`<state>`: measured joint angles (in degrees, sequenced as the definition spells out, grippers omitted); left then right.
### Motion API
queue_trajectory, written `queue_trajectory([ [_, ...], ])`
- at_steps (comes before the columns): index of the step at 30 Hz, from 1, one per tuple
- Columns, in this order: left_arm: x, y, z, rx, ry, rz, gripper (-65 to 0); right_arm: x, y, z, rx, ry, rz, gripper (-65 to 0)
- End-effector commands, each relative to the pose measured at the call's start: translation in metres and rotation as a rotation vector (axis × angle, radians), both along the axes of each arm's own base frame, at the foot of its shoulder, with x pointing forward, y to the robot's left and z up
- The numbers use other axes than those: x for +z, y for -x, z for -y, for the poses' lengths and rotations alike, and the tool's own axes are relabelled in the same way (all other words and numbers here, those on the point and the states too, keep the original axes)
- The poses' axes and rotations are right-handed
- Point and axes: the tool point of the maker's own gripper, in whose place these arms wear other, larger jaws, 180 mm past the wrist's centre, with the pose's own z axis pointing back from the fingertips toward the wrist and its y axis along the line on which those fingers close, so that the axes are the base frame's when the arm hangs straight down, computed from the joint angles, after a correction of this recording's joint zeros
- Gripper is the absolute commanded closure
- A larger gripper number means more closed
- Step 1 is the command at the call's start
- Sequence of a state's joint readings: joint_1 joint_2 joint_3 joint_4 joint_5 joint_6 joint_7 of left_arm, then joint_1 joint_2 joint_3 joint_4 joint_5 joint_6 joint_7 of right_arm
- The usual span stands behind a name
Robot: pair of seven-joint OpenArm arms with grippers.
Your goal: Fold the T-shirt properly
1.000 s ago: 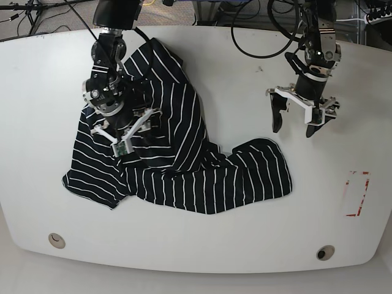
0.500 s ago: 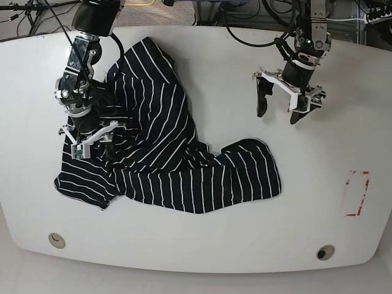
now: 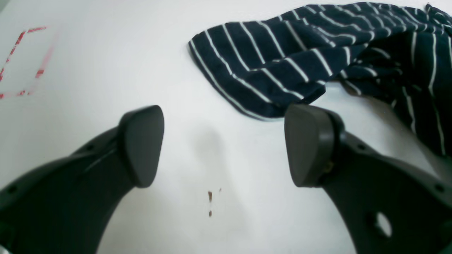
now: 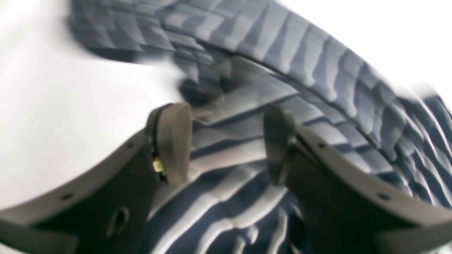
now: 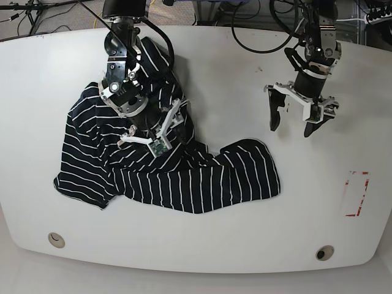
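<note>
Base view: soft, crumpled striped T-shirt (image 5: 184,177); left gripper (image 5: 295,121) spread wide, right gripper (image 5: 151,130) grip unclear.

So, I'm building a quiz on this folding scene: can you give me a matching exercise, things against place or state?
Things:
1. T-shirt
2. left gripper
3. right gripper
4. red marking

Place or state:
A. over the striped fabric
B. crumpled on the white table
C. open above bare tabletop
D. near the table's edge

Pairs: 1-B, 2-C, 3-A, 4-D
</note>
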<state>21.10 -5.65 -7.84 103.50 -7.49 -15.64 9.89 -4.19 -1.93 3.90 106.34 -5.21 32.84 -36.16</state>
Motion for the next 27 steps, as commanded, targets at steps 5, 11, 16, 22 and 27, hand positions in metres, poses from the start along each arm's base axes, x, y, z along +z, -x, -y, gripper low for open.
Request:
queue_trajectory([
  [5,0.015,-0.01,0.025,-0.055,0.04,0.049,-50.6,0.0,-0.002,0.038,-0.065,0.051,0.029,-31.4],
  [11,0.016,-0.016,0.062,-0.135,0.079,0.04,-50.7,-0.002,0.013,0.053,-0.074,0.068,0.037,-31.4],
  [16,0.002,-0.02,0.085,-0.188,0.09,-0.012,-50.9,0.0,0.021,0.063,-0.072,0.088,0.015,-31.4],
  [22,-0.007,-0.027,0.09,-0.2,0.082,-0.054,-51.0,0.003,0.02,0.068,-0.077,0.114,-0.012,-31.3],
  [27,-0.006,-0.029,0.08,-0.175,0.067,-0.057,-50.6,0.018,0.006,0.07,-0.093,0.115,0.014,-30.9],
])
